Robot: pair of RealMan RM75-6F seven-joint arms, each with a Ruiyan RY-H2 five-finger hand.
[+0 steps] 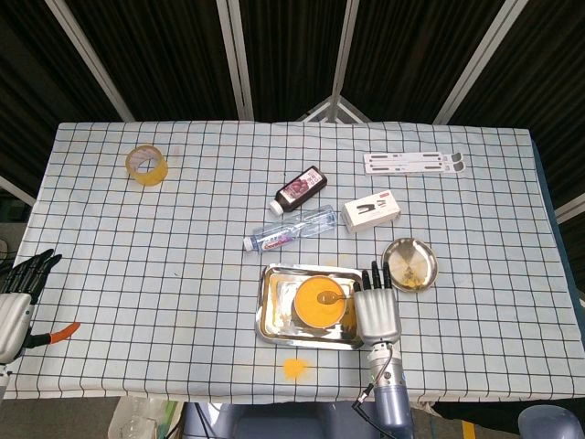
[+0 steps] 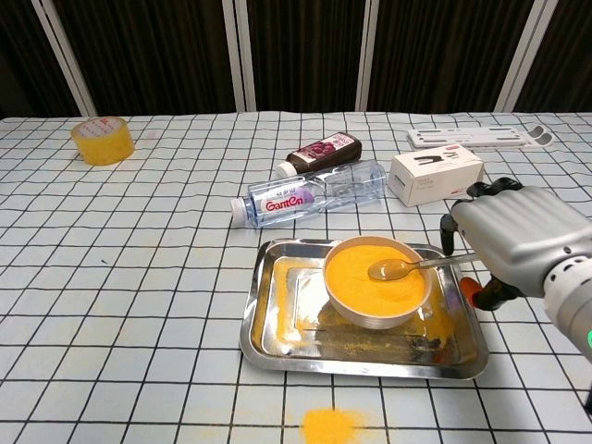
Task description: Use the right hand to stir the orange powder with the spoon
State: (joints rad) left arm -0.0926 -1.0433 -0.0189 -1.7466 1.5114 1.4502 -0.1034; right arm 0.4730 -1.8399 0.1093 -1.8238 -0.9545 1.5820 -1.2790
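A white bowl of orange powder (image 1: 320, 306) (image 2: 375, 282) stands in a steel tray (image 1: 273, 322) (image 2: 277, 326) near the table's front edge. The spoon (image 1: 325, 296) (image 2: 398, 268) lies with its scoop on the powder and its handle over the bowl's right rim. My right hand (image 1: 376, 309) (image 2: 520, 245) is just right of the tray with its fingers stretched forward and holds nothing. The handle's end reaches its thumb side; whether they touch is unclear. My left hand (image 1: 14, 306) rests at the table's far left edge with its fingers apart, holding nothing.
Behind the tray lie a water bottle (image 1: 291, 230) (image 2: 310, 196), a dark bottle (image 1: 300, 190) and a white box (image 1: 372, 211) (image 2: 435, 173). A small metal dish (image 1: 409, 265) sits right of the hand. Spilled powder (image 1: 293, 368) (image 2: 328, 425) lies before the tray. Tape roll (image 1: 146, 165) at far left.
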